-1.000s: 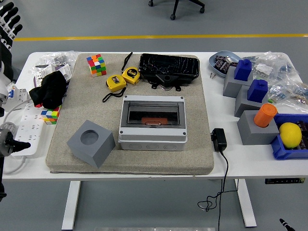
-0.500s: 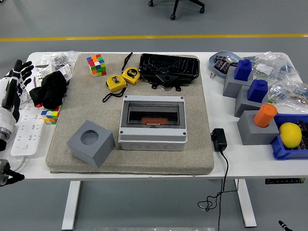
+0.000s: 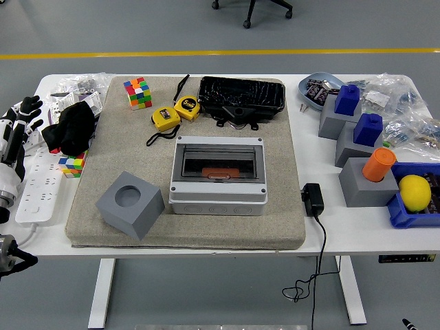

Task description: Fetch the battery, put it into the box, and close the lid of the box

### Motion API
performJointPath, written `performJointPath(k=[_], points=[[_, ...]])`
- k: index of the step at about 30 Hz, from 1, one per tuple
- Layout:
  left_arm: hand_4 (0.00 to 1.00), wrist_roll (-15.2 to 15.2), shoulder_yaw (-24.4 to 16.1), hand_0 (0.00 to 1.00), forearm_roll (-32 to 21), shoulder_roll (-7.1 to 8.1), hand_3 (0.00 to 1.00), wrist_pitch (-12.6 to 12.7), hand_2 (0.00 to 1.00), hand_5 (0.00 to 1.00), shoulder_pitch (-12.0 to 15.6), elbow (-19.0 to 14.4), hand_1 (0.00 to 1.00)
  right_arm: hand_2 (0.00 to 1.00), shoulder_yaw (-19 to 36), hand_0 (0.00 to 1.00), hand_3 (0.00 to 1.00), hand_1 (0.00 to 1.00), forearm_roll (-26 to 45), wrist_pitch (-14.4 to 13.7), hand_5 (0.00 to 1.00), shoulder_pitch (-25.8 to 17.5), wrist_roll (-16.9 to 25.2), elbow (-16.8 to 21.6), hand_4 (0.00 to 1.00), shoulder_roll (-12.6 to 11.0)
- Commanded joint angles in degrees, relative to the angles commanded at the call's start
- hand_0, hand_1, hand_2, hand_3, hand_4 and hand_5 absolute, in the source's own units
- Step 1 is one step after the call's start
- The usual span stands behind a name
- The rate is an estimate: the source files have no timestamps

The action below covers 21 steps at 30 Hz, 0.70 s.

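Note:
The grey box stands on the beige mat at the table's middle. Its clear lid lies flat and looks shut. An orange battery shows through the lid, inside the box. My left hand is at the table's left edge, above the white power strip, far from the box. Its fingers are spread and hold nothing. Of my right arm only a small black tip shows at the bottom right corner, below the table.
On the mat are a grey cube with a round hole, two yellow tape measures, a colour cube and a black tray. A black cloth lies left. A black adapter, grey-and-blue blocks and a lemon are right.
My left hand came down from the top left corner to the table's left edge over the power strip, then sank slightly. The box and the other things have not moved.

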Motion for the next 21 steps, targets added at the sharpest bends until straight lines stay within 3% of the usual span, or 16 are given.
performJointPath(k=[1,2,7,8,13,14,19,20,21], points=[[0.998,-0.1,0.1,0.777,-0.1,-0.04,0.741,0.1,0.77,0.764,0.1,0.0,0.83,0.739,0.2,0.823,0.762,0.743,-0.3,0.0,0.981,-0.1,0.1,0.0,0.998,0.0],[0.998,-0.1,0.2,0.76,-0.2,-0.06,0.726,0.3,0.747,0.747,0.2,0.0,0.802,0.727,0.3,0.869,0.738,0.748,-0.5,0.0,0.92,-0.3,0.1,-0.1,0.998,0.1],[0.998,-0.1,0.9,0.76,-0.3,-0.28,0.726,0.7,0.747,0.747,0.7,0.2,0.802,0.727,0.9,0.869,0.738,0.748,-2.7,-1.2,0.92,-0.9,0.6,-0.2,0.998,0.1],[0.998,0.0,1.1,0.754,-0.2,-0.35,0.723,0.7,0.741,0.755,0.8,0.2,0.797,0.456,1.9,0.541,0.387,0.448,-4.0,-1.7,0.703,-1.0,0.6,-0.3,0.998,0.1],[0.998,0.1,1.7,0.754,-0.2,-0.49,0.723,0.9,0.741,0.755,1.0,0.2,0.797,0.456,6.7,0.541,0.387,0.448,-11.1,-3.0,0.703,-1.3,-0.7,-0.3,0.998,0.2],[0.998,0.1,1.8,0.745,-0.3,-0.52,0.721,1.0,0.738,0.759,1.0,0.2,0.794,0.261,7.2,0.297,0.214,0.23,-12.3,-3.3,0.494,-1.4,-1.2,-0.3,0.884,0.3],[0.998,0.1,2.3,0.745,-0.3,-0.53,0.721,1.3,0.738,0.759,1.2,0.2,0.794,0.261,9.6,0.297,0.214,0.23,-18.9,-7.0,0.494,-1.7,-2.8,-0.3,0.884,0.6],[0.998,0.1,2.3,0.741,-0.3,-0.55,0.718,1.3,0.738,0.762,1.2,0.3,0.792,0.107,9.0,0.002,0.065,0.021,-19.0,-7.7,0.329,-1.7,-2.7,-0.3,0.495,0.6],[0.998,0.1,2.3,0.741,-0.4,-0.58,0.718,1.4,0.738,0.762,1.2,0.3,0.792,0.107,8.4,0.002,0.065,0.021,-18.8,-8.4,0.329,-1.7,-2.6,-0.3,0.495,0.6]])
